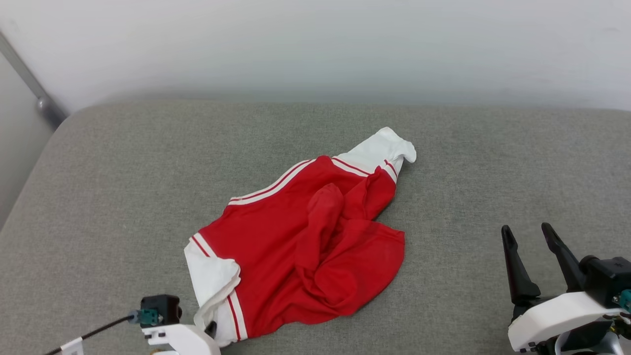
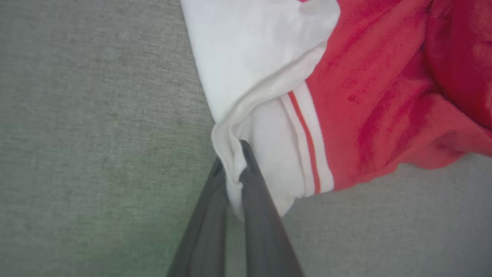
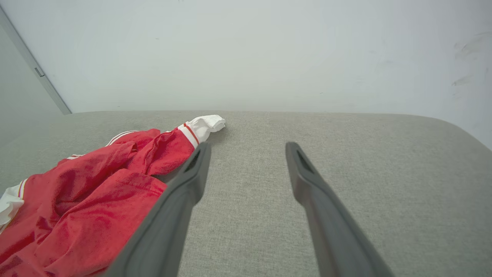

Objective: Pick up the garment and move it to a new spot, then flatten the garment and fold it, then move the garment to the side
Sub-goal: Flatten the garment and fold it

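The garment [image 1: 300,246] lies crumpled in the middle of the grey cushion [image 1: 123,187], red with white sleeve ends and red-and-white stripe trim. One white sleeve end points to the far right, the other lies at the near left. My left gripper [image 2: 231,159] is shut on the edge of that near white sleeve end [image 2: 246,115], with a fold of cloth pinched between the two dark fingers. In the head view the left gripper [image 1: 211,329] sits at the garment's near-left corner. My right gripper [image 1: 528,235] stands open above bare cushion, well right of the garment [image 3: 96,200].
A pale wall [image 1: 315,44] rises behind the cushion's far edge. A grey metal post [image 1: 29,81] slants down at the far left corner. Bare cushion stretches left, right and behind the garment.
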Tool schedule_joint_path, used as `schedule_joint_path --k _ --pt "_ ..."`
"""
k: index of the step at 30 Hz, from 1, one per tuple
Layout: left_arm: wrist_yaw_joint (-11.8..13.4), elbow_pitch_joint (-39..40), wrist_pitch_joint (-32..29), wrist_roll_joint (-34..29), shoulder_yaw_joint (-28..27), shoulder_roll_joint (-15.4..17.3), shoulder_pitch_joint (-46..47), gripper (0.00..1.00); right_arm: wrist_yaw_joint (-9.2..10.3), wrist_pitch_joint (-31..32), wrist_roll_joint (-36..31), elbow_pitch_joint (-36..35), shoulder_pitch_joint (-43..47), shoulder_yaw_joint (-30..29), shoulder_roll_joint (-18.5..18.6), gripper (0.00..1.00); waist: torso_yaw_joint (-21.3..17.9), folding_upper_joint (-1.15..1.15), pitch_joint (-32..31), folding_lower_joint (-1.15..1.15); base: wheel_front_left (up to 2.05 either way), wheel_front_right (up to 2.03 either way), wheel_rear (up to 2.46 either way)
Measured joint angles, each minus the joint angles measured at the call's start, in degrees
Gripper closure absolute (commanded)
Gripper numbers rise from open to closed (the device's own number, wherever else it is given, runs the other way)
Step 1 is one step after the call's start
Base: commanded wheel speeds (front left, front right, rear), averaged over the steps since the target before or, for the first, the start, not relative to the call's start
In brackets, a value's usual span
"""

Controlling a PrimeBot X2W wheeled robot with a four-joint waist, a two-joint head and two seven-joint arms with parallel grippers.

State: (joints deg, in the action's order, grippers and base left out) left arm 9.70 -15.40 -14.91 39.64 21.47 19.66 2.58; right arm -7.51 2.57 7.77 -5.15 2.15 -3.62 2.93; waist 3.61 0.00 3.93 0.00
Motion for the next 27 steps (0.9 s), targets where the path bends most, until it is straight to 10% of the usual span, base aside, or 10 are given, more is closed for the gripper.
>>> schedule_joint_path --k 1,19,27 --pt "0.43 0.63 0.04 -0.13 0.32 -0.25 -0.68 0.00 0.00 0.01 -0.04 -0.02 0.29 -0.21 0.00 0.00 -0.01 0.00 -0.25 0.00 0.00 0.00 0.00" --pt "2.68 12.37 24.90 -12.51 -0.45 1.14 1.82 0.00 0.00 2.02 -1.65 -1.31 1.52 -0.38 0.00 0.00 -1.88 0.00 -5.31 0.00 0.00 0.00 0.00" --pt "3.16 15.07 27.05 -14.23 0.31 1.24 0.60 0.00 0.00 2.54 -2.09 -1.53 2.03 -1.90 0.00 0.00 -1.12 0.00 -5.78 0.00 0.00 0.00 0.00"
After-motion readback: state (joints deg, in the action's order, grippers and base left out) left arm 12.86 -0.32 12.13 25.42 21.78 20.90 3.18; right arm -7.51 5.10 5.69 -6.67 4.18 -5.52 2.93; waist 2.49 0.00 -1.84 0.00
